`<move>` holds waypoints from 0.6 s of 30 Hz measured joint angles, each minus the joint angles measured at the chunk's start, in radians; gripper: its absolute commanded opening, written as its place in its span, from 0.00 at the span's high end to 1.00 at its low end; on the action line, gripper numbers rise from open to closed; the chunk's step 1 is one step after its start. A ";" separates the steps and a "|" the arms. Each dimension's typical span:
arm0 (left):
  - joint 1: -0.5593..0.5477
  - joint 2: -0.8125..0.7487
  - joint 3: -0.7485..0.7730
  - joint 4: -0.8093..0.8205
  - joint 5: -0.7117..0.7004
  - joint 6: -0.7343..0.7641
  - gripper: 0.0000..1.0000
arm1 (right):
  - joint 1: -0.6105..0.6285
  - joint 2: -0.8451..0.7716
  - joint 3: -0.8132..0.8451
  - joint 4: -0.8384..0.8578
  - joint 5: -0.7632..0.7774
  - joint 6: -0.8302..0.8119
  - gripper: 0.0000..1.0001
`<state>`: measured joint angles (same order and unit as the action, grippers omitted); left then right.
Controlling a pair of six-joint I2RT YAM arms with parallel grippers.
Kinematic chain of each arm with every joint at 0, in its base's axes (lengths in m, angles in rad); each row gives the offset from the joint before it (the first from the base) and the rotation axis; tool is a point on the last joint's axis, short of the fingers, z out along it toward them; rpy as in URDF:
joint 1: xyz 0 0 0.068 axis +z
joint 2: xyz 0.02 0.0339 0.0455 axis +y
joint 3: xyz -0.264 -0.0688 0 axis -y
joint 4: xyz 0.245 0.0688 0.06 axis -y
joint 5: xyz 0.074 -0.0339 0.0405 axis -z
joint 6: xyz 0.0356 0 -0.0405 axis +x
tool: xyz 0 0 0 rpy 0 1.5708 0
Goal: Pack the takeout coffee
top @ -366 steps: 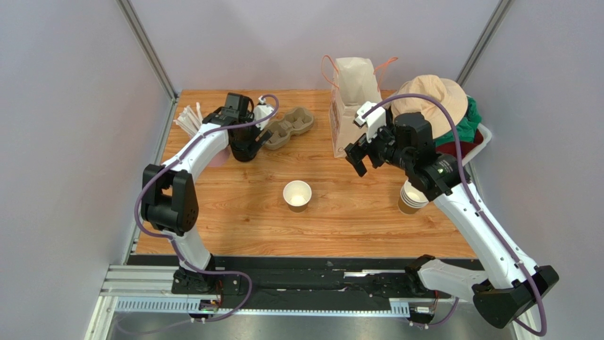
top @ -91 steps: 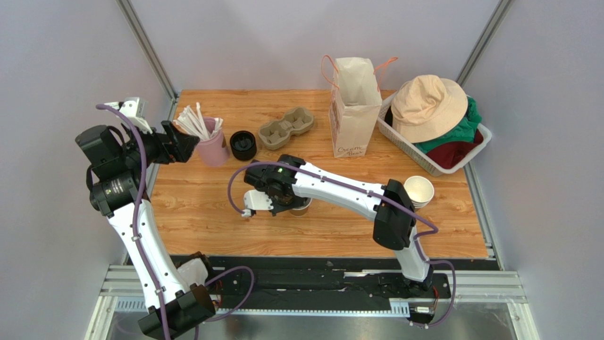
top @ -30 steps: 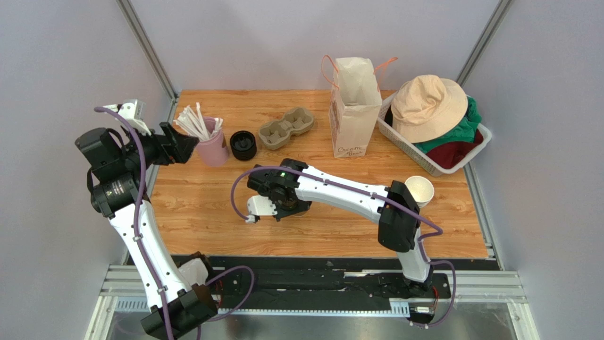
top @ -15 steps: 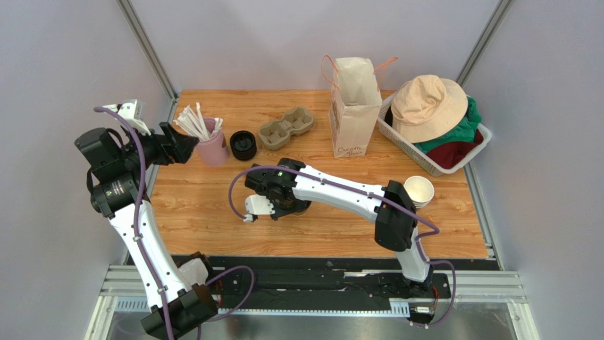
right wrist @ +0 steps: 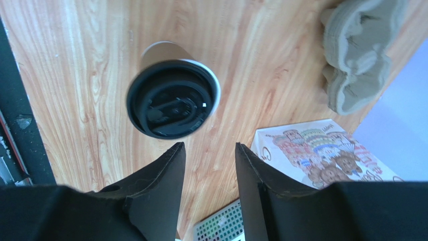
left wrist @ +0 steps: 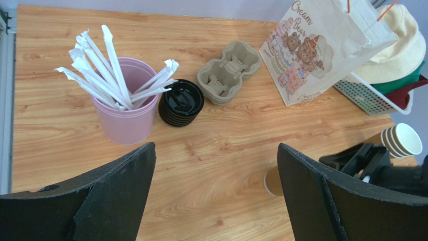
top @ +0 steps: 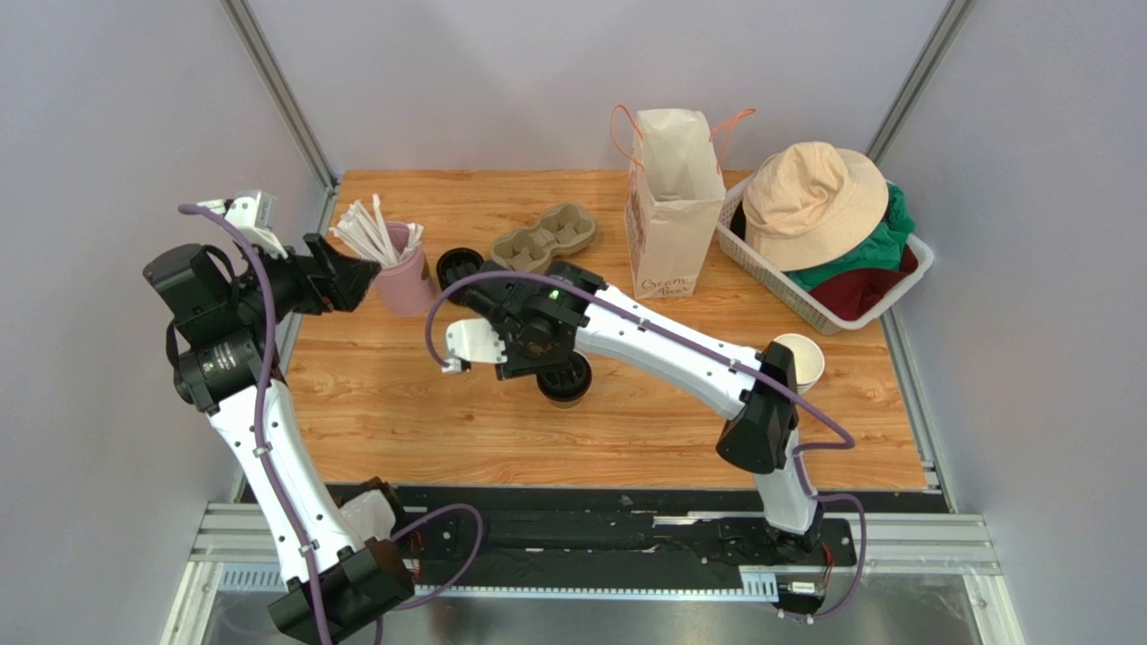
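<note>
Small kraft-brown paper cup with a round black plastic lid [top: 564,378] stands upright mid-bench, a bit toward the near edge. Lid is on; a sliver of white rim shows at one side in the right wrist view, so the seating may be slightly off, can't confirm.

Right fingers [right wrist: 176,160] are parted with nothing between them, hanging above the bench. The cup sits just beyond their tips and off to one side, not in the gap. Left fingers [left wrist: 135,170] are spread wide and empty, raised off the left edge near the pink plastic cup of wrapped white straws [top: 401,285], well apart from the coffee.

Key relation: the cup's long axis is vertical and the right arm is clearly nearer. Likely next step is a side grip on the cup wall below the lid, which needs the right fingers recentred on it.

Destinations sit toward the far edge: grey pulp two-cup carrier [top: 544,242] and tall printed kraft paper bag [top: 673,202].
</note>
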<state>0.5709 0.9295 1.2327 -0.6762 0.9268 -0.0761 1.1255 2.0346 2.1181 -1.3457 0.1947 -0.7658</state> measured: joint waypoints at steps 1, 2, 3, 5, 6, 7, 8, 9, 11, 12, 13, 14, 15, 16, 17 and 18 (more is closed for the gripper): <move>0.000 -0.001 -0.002 0.001 0.005 -0.002 0.01 | -0.012 -0.008 0.012 0.000 -0.006 0.001 0.53; 0.000 -0.002 -0.006 0.005 0.012 -0.005 0.01 | -0.028 -0.019 0.020 0.000 -0.013 0.002 0.53; 0.000 -0.003 -0.010 0.009 0.019 -0.008 0.01 | -0.041 -0.029 0.025 -0.001 -0.021 0.002 0.53; 0.000 -0.004 -0.021 0.016 0.041 -0.012 0.01 | -0.083 -0.058 0.028 -0.002 -0.066 0.007 0.53; 0.000 -0.004 -0.024 0.016 0.051 -0.014 0.01 | -0.106 -0.077 0.027 -0.003 -0.088 0.009 0.53; 0.000 -0.004 -0.026 0.016 0.064 -0.016 0.01 | -0.125 -0.095 0.023 -0.002 -0.111 0.011 0.53; 0.000 -0.004 -0.027 0.015 0.073 -0.016 0.01 | -0.151 -0.129 -0.007 0.013 -0.146 0.014 0.52; -0.007 -0.003 -0.027 0.014 0.078 -0.015 0.01 | -0.172 -0.174 -0.056 0.024 -0.174 0.018 0.52; -0.050 0.002 -0.024 0.003 0.069 0.001 0.01 | -0.214 -0.281 -0.183 0.026 -0.224 0.026 0.53; -0.090 0.010 -0.015 -0.014 0.046 0.017 0.01 | -0.235 -0.347 -0.263 0.026 -0.249 0.031 0.53; -0.135 0.018 -0.009 -0.023 0.032 0.032 0.01 | -0.251 -0.401 -0.321 0.023 -0.273 0.035 0.53; -0.186 0.026 0.000 -0.037 0.009 0.048 0.01 | -0.264 -0.454 -0.377 0.030 -0.307 0.038 0.54; -0.228 0.035 0.005 -0.045 -0.010 0.061 0.01 | -0.270 -0.494 -0.418 0.042 -0.332 0.039 0.55; -0.290 0.047 0.010 -0.058 -0.042 0.081 0.01 | -0.274 -0.553 -0.485 0.082 -0.372 0.035 0.55; -0.316 0.060 0.015 -0.071 -0.076 0.097 0.01 | -0.276 -0.597 -0.537 0.106 -0.406 0.031 0.56; -0.386 0.079 0.019 -0.082 -0.105 0.112 0.01 | -0.276 -0.632 -0.586 0.137 -0.437 0.021 0.57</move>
<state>0.1844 1.0080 1.2514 -0.7578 0.8223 0.0357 0.8494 1.4021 1.5322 -1.2087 -0.2420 -0.7444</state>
